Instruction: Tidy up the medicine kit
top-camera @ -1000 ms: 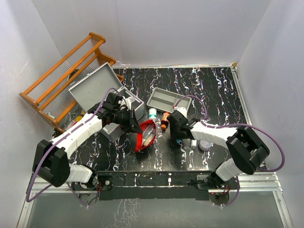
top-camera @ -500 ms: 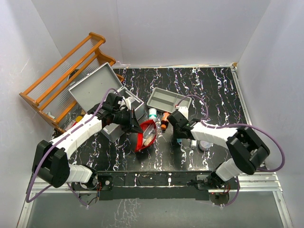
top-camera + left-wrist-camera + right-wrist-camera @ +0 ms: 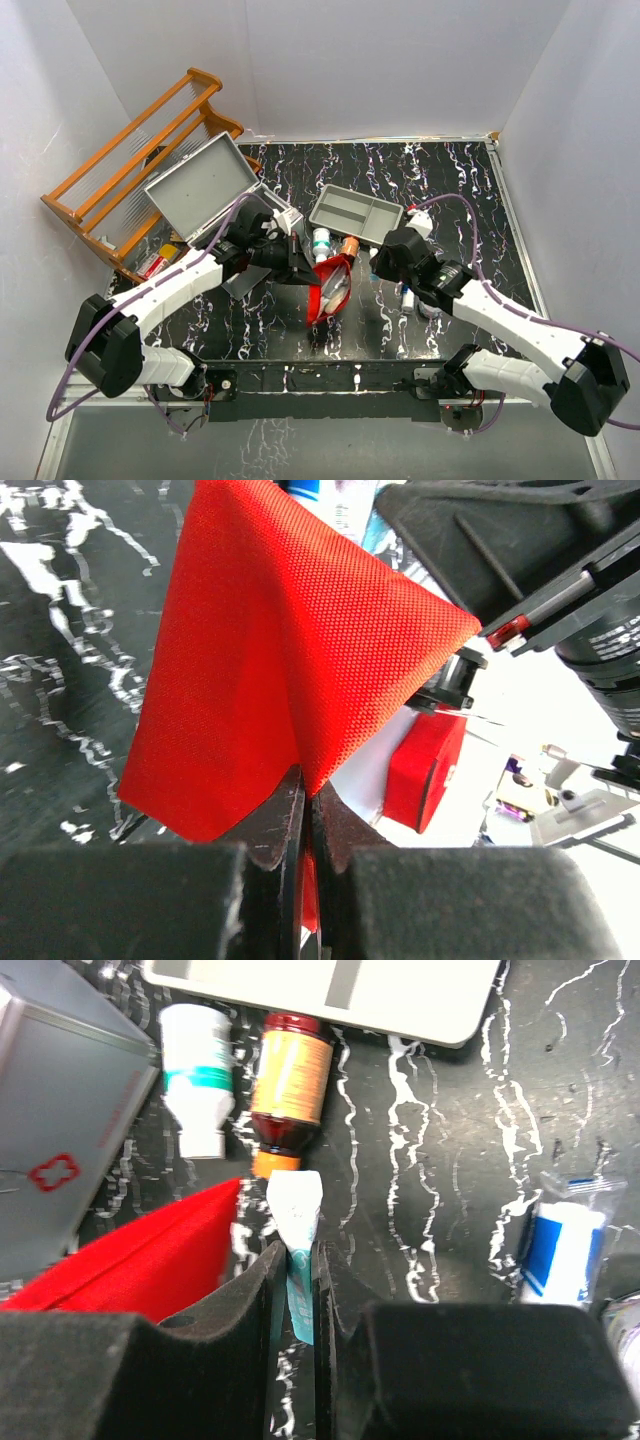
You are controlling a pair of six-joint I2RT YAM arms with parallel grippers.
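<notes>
The medicine kit, a grey metal case [image 3: 200, 185], stands at the back left with its lid raised; its side with a red cross mark shows in the right wrist view [image 3: 60, 1130]. My left gripper [image 3: 305, 270] is shut on an edge of the red fabric pouch [image 3: 330, 292], which hangs open; the left wrist view shows the gripper [image 3: 305, 795] pinching the pouch fabric [image 3: 290, 650]. My right gripper [image 3: 383, 265] is shut on a white and teal tube [image 3: 296, 1210] just right of the pouch [image 3: 130, 1260]; that gripper [image 3: 297, 1252] is above the table.
A shallow grey three-compartment tray [image 3: 350, 212] lies behind the pouch. A white bottle with a green label [image 3: 197, 1080] and an amber bottle [image 3: 290, 1080] lie before it. A blue and white packet [image 3: 565, 1245] lies right. A wooden rack [image 3: 130, 150] stands at the far left.
My left gripper has pulled the red pouch to the right. My right arm has risen and now holds the tube beside the pouch.
</notes>
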